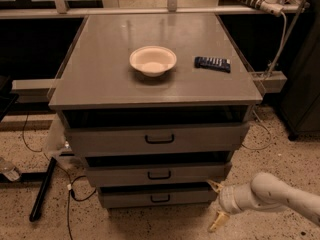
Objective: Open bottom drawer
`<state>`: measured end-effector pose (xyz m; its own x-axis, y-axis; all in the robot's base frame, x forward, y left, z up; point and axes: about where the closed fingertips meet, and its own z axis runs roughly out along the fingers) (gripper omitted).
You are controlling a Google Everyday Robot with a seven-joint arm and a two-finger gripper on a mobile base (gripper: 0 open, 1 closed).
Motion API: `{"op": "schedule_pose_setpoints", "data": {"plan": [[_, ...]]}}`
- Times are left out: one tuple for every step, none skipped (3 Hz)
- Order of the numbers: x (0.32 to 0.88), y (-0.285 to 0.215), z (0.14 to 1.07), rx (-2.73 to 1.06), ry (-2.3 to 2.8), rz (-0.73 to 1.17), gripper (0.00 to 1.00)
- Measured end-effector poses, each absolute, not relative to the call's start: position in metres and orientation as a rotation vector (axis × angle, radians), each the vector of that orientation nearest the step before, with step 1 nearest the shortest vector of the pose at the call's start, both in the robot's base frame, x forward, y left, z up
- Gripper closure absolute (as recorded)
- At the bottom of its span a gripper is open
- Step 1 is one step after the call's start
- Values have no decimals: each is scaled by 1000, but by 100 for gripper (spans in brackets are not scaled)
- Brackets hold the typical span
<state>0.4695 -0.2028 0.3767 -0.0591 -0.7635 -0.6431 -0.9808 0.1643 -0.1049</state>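
Note:
The bottom drawer [157, 197] is the narrowest grey front at the foot of the cabinet, with a small black loop handle [160, 198] at its centre. It is closed. My gripper [216, 204] is low at the right, just beside the drawer's right end, its two yellowish fingers [218, 221] spread apart, one above the other, holding nothing. The white arm [275, 194] comes in from the lower right.
Above are the middle drawer [159, 174] and the wide top drawer [159, 139]. On the cabinet top lie a white bowl [153, 60] and a dark flat packet [213, 63]. Cables and a black bar [42, 189] lie on the speckled floor at left.

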Motion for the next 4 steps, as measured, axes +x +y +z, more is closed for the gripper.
{"op": "schedule_pose_setpoints", "data": {"plan": [[477,-198,332,-1661,1839,493,0],[490,-196,305,-1618,1772,519,0],[509,-206,286,-1470,1714,577,0],[509,-205,285,-1471,1714,579,0]]}}
